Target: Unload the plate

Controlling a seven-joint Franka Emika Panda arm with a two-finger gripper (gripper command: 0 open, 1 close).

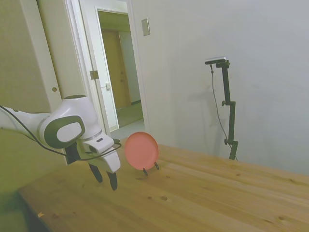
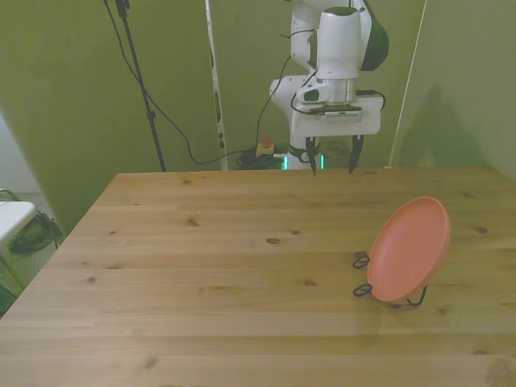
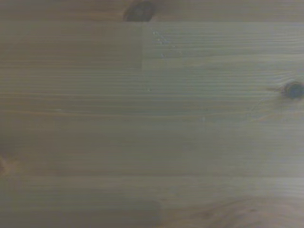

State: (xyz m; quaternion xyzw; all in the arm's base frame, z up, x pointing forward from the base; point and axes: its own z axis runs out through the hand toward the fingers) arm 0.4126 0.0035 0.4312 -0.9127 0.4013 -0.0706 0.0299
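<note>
Pincer: my white two-finger gripper [image 2: 332, 159] hangs over the far edge of the wooden table [image 2: 210, 266], dark fingers spread apart, nothing between them.
Plate: the round, shallow salmon-pink plate [image 2: 413, 250] stands nearly on edge, leaning back in a thin black wire stand [image 2: 364, 289], on the front view's right, well apart from me.
Wrist view: bare wood grain and knots only [image 3: 152, 123]; the plate is not in it, so I get no close-up help with aiming yet.
Step, as I judge it: the approach is not begun; the plate is not yet unloaded.
Risk one: I come in too low or off-line and nudge the rim, and the light wire stand slides or tips, plate and all.
Risk two: I pinch only the thin raised rim; the smooth matte surface could slip and the plate drops on the table.
Risk three: I lift at an angle and the plate's lower edge catches the wire, dragging the stand up with it.
</note>
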